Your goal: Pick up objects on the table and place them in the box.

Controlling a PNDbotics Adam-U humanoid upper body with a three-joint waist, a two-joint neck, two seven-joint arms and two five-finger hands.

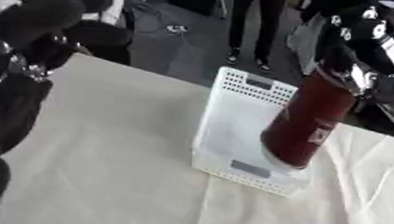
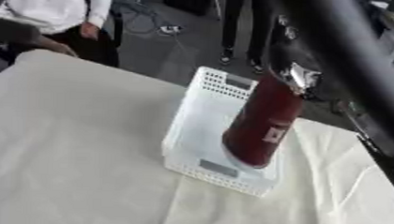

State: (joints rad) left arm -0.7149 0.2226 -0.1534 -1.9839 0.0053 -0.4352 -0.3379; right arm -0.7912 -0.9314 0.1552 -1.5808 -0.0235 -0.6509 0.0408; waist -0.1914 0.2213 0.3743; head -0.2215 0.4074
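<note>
Gripping the top of a dark red canister (image 1: 309, 121), the right hand (image 1: 348, 49) held it tilted above the white perforated box (image 1: 234, 89), its lower end just over the box's near end. The left hand (image 1: 26, 28) appeared at the upper left; its finger posture could not be determined. Cream cloth covered the table (image 1: 108, 167).

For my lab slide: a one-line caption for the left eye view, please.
Right hand holds a tilted dark red can over the white perforated box on the cloth-covered table.
</note>
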